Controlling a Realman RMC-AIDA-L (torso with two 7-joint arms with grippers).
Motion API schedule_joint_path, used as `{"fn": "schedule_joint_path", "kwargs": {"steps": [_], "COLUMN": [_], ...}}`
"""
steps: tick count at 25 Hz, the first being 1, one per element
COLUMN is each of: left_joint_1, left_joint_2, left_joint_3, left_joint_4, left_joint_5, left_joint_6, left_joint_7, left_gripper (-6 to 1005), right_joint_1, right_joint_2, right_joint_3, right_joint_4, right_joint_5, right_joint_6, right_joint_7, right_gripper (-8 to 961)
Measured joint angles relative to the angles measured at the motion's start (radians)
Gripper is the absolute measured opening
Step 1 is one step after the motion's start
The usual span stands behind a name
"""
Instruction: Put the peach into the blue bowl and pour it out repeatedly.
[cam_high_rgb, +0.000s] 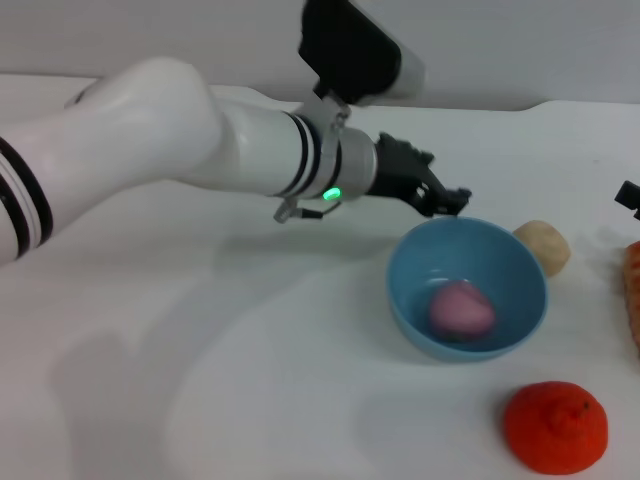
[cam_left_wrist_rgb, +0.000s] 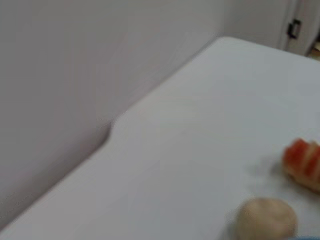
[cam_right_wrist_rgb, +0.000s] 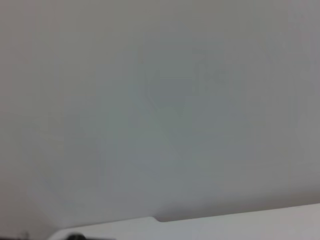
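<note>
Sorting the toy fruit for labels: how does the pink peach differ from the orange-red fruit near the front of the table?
The peach is pink-mauve and smooth; the orange-red fruit is bright orange-red with a bumpy skin. The peach looks smaller than the orange-red fruit. The peach lies inside the blue bowl, while the orange-red fruit sits on the bare table, apart from the bowl. Both are roundish, and no tool touches either.

white table (cam_high_rgb: 200, 380): blue bowl (cam_high_rgb: 520, 300), beige ball (cam_high_rgb: 545, 245), orange fruit (cam_high_rgb: 556, 427).
</note>
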Motion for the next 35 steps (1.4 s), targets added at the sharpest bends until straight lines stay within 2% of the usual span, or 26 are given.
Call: {"fn": "schedule_joint_path", "kwargs": {"steps": [3, 7, 8, 11, 14, 18, 20, 23, 27, 35], "left_joint_1": [0.012, 0.070, 0.097, 0.170, 0.229, 0.282, 0.298, 0.317, 0.347, 0.356], "left_joint_2": [0.002, 0.001, -0.001, -0.005, -0.002, -0.006, -0.005, -0.002, -0.005, -0.006], "left_joint_3": [-0.023, -0.023, -0.014, 0.077, 0.221, 0.318, 0.349, 0.394, 0.448, 0.586], "left_joint_4": [0.001, 0.027, 0.037, 0.051, 0.054, 0.045, 0.044, 0.038, 0.014, -0.075], "left_joint_5": [0.003, 0.004, 0.004, 0.004, 0.004, -0.003, -0.002, 0.000, 0.002, 0.004], "left_joint_6": [-0.048, -0.199, -0.270, -0.516, -0.752, -0.929, -0.964, -1.001, -1.076, -1.259], "left_joint_7": [0.003, 0.011, 0.013, 0.016, 0.015, -0.023, -0.067, -0.124, -0.187, -0.287], "left_gripper": [554, 741, 788, 802, 816, 815, 816, 817, 817, 816], "right_joint_1": [0.003, -0.001, -0.003, -0.005, -0.007, -0.020, -0.026, -0.030, -0.048, -0.062], "right_joint_2": [0.001, 0.003, 0.003, 0.004, 0.005, 0.006, 0.007, 0.007, 0.009, 0.012], "right_joint_3": [0.010, 0.027, 0.027, 0.032, 0.068, 0.104, 0.104, 0.104, 0.113, 0.117], "right_joint_4": [0.015, 0.070, 0.087, 0.141, 0.206, 0.323, 0.394, 0.457, 0.510, 0.566], "right_joint_5": [0.009, 0.088, 0.110, 0.145, 0.191, 0.379, 0.487, 0.549, 0.564, 0.566], "right_joint_6": [0.027, 0.067, 0.085, 0.165, 0.215, 0.187, 0.167, 0.158, 0.118, 0.103], "right_joint_7": [-0.049, -0.238, -0.292, -0.400, -0.519, -0.755, -0.883, -0.974, -0.984, -0.998], "right_gripper": [498, 498, 498, 498, 498, 498, 498, 497, 497, 497]}}
